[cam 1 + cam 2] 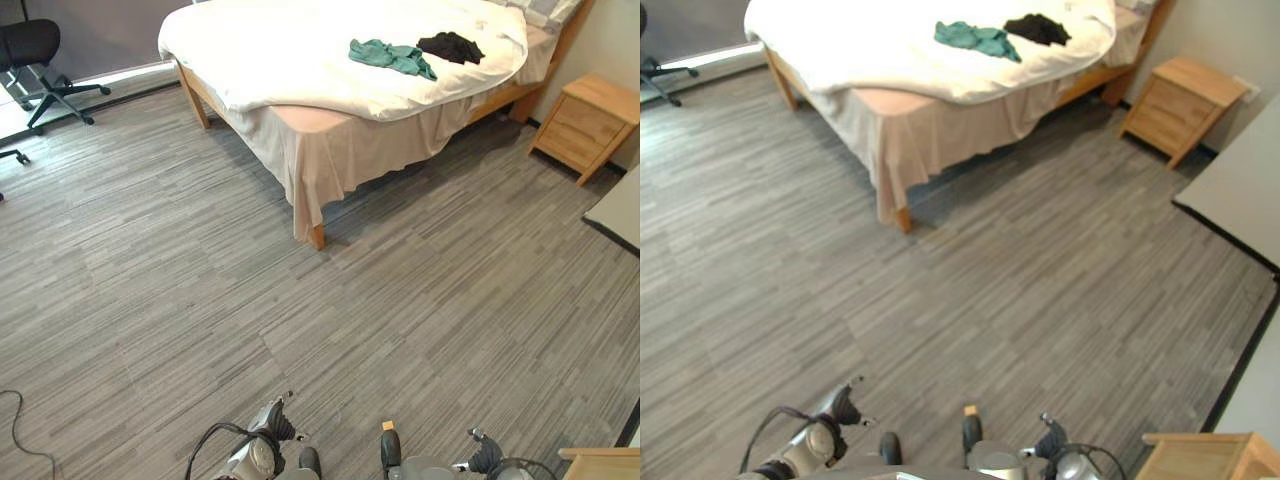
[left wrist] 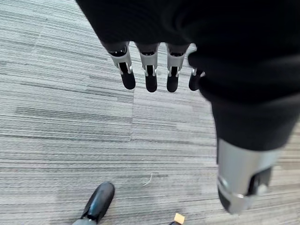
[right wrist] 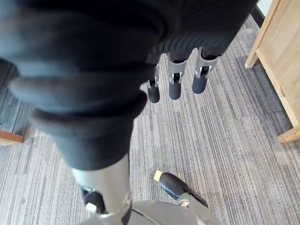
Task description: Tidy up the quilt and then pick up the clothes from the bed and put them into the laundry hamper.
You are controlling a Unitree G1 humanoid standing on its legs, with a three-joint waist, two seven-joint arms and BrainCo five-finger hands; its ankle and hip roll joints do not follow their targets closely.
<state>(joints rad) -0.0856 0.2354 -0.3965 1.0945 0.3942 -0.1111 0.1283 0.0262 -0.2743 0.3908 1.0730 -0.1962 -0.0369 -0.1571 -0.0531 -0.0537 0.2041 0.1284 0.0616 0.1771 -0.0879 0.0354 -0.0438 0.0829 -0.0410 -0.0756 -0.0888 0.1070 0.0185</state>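
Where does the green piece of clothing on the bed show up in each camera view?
Left eye view: the green garment lies on the white quilt, upper middle, left of the black garment.
Right eye view: same spot on the quilt, near the top edge, slightly left of centre.
Left wrist view: floor past the left hand.
Right wrist view: floor past the right hand.
Shared landmark: the wooden nightstand.

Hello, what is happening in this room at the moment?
Nothing is being handled yet. The robot stands on the floor some way from the bed. Its left hand and right hand hang open over the floor, holding nothing. A green garment and a black garment lie on the white quilt. A wooden nightstand stands beside the bed.
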